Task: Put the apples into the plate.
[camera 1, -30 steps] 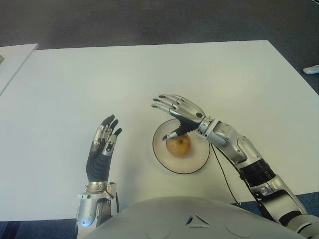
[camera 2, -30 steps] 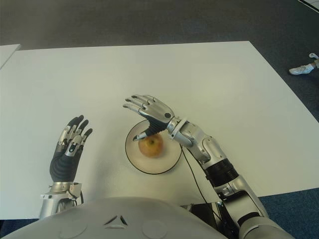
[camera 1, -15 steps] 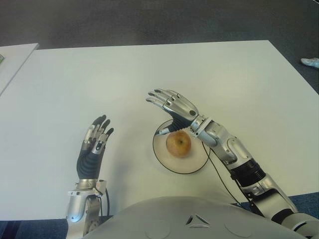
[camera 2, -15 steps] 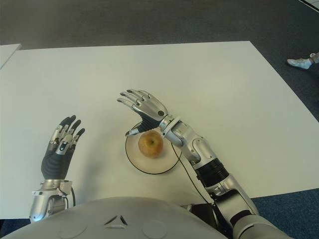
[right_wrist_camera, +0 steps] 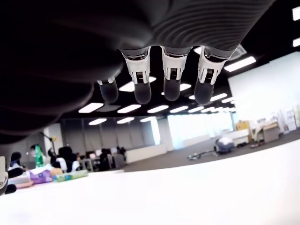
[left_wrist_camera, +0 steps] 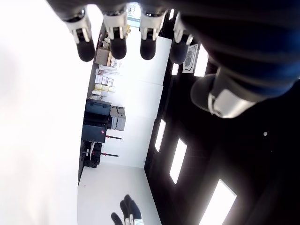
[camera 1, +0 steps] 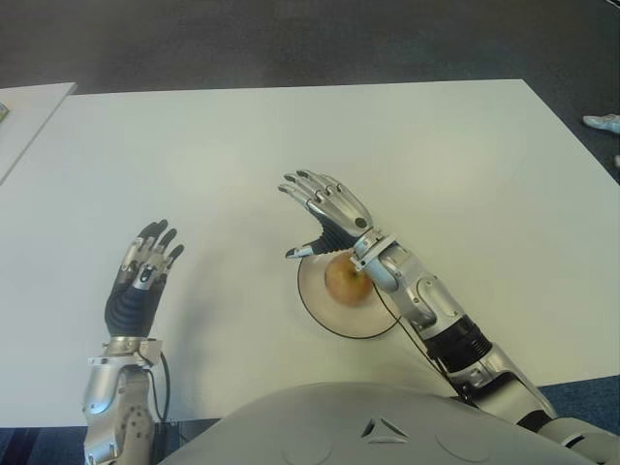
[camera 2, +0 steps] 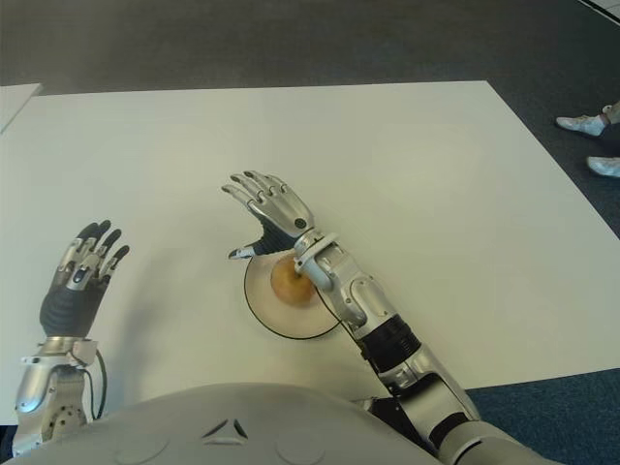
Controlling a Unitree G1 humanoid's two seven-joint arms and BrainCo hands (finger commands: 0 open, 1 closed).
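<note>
One yellowish-red apple sits in a white, dark-rimmed plate near the front edge of the white table. My right hand hovers open just beyond the plate's far-left rim, fingers spread and holding nothing; its wrist covers part of the apple. My left hand is raised at the left, well apart from the plate, its fingers extended and empty.
Another white table's corner shows at the far left. A person's shoes stand on the dark floor at the right. Bare tabletop stretches beyond and to both sides of the plate.
My right hand has drifted left, and its wrist now covers part of the apple. My left hand has moved left and lower. The apple stays in the plate.
</note>
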